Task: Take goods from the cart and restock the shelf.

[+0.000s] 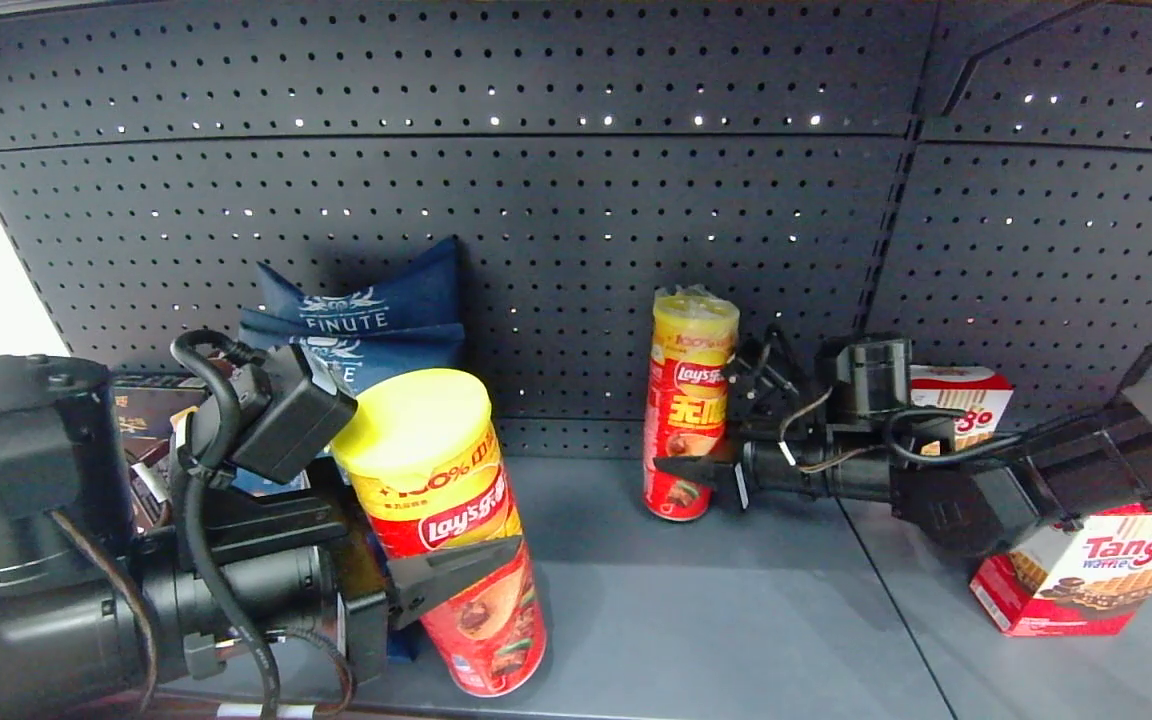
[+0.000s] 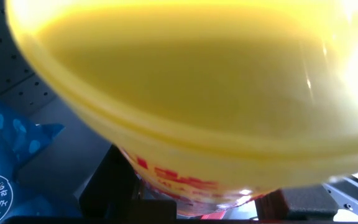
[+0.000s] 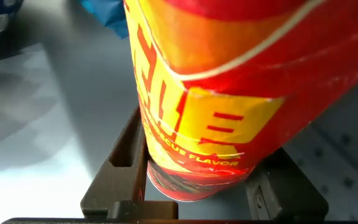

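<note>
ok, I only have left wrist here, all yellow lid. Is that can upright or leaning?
Observer: Leaning. The left gripper holds the yellow-lidded red cardboard chip canister tilted, lid toward the robot's left, base near the front edge of the grey metal shelf.
Operator: Space beside it?
Observer: Bare shelf to its right, up to a second red-and-yellow canister standing upright near the dark pegboard.
Operator: Right arm?
Observer: The right gripper is shut on that second canister's lower half.
</note>
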Tool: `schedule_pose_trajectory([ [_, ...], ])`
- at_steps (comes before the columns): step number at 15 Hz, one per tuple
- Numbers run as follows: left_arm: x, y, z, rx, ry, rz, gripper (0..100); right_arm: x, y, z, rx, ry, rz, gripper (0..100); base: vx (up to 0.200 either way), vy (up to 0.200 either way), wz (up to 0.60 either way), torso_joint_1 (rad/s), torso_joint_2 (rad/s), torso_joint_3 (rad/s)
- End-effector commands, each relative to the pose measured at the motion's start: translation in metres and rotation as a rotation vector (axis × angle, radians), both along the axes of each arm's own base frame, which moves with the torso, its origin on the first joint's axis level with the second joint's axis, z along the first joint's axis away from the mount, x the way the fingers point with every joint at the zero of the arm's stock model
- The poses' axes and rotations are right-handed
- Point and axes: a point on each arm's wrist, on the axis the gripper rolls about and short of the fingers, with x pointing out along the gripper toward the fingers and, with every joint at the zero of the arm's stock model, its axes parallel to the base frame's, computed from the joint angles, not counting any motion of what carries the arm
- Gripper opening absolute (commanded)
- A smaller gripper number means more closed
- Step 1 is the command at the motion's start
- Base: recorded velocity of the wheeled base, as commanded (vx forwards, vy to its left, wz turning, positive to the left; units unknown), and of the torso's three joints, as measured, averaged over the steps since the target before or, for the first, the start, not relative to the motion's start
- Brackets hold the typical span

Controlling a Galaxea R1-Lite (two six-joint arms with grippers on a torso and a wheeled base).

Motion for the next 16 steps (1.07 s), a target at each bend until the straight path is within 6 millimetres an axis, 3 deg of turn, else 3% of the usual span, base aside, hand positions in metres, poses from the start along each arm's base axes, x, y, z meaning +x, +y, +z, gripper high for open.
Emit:
schedule_pose_trajectory([
  [1, 0.000, -0.001, 0.002, -0.004, -0.006, -0.002, 0, -0.022, -0.005, 0.013, 0.010, -0.021, 0.010, 0, 0.000, 0.000, 0.00, 0.000, 0.00, 0.000],
  [6, 0.000, -0.001, 0.002, -0.004, -0.006, -0.002, 0, -0.061, -0.007, 0.012, 0.044, 0.002, 0.042, 0, 0.000, 0.000, 0.00, 0.000, 0.00, 0.000],
  [9, 0.000, -0.001, 0.002, -0.004, -0.006, -0.002, 0, -0.073, -0.001, 0.013, 0.072, -0.017, 0.019, 0, 0.000, 0.000, 0.00, 0.000, 0.00, 0.000],
  [16, 0.000, 0.000, 0.000, 0.001, 0.001, 0.001, 0, -0.104, -0.008, 0.017, 0.069, -0.016, 0.051, 0, 0.000, 0.000, 0.00, 0.000, 0.00, 0.000],
])
